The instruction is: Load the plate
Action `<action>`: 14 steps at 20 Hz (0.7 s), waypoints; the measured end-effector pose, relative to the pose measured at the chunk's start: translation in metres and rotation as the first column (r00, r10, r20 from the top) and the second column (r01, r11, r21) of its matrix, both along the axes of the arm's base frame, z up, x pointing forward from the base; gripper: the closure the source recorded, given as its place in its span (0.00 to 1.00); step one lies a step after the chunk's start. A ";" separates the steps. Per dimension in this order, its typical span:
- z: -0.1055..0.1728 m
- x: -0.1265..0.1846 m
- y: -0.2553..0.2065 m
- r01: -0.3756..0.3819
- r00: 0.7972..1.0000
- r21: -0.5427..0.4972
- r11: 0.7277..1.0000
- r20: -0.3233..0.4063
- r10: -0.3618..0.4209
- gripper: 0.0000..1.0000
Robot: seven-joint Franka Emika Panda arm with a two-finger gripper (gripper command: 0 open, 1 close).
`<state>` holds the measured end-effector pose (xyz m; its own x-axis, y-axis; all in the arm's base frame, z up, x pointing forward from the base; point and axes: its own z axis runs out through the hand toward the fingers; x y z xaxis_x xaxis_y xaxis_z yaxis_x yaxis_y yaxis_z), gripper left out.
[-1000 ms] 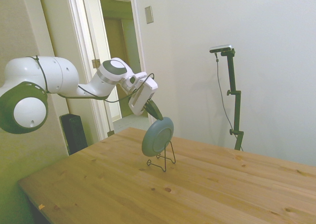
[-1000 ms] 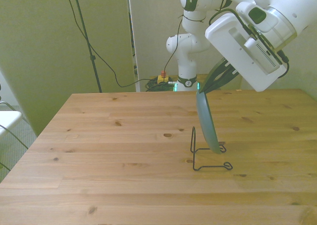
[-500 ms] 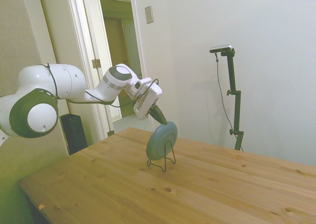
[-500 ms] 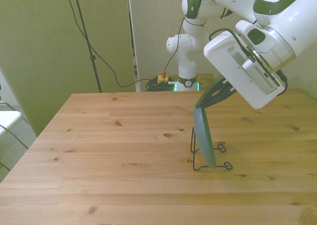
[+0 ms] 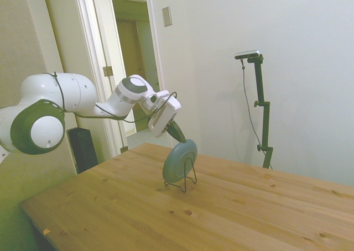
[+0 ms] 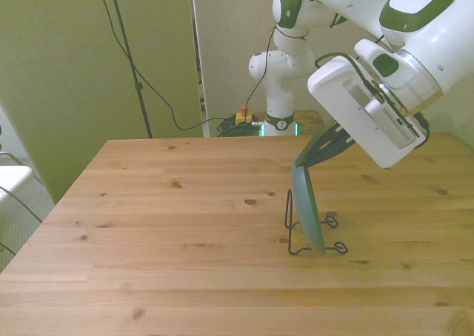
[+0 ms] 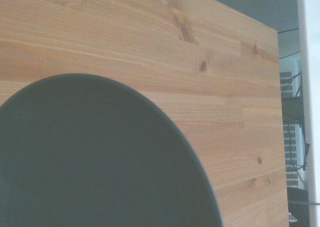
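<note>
Gripper [image 6: 309, 155] pinches round grey-green plate [image 6: 307, 210] upright in wire stand [image 6: 311, 243].

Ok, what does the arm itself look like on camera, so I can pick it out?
A glossy white arm with rounded links and dark grey-green joint caps. A thin black cable loops along it to a boxy white wrist block. The gripper has slim dark fingers.
</note>
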<state>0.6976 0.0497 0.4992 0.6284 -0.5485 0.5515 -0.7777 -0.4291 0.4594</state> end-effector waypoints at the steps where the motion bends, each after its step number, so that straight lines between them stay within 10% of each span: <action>1: -0.001 0.000 0.000 -0.002 1.000 0.000 1.000 0.001 0.002 0.00; 14: 0.019 -0.029 0.009 -0.043 0.999 0.066 0.997 0.004 0.043 0.00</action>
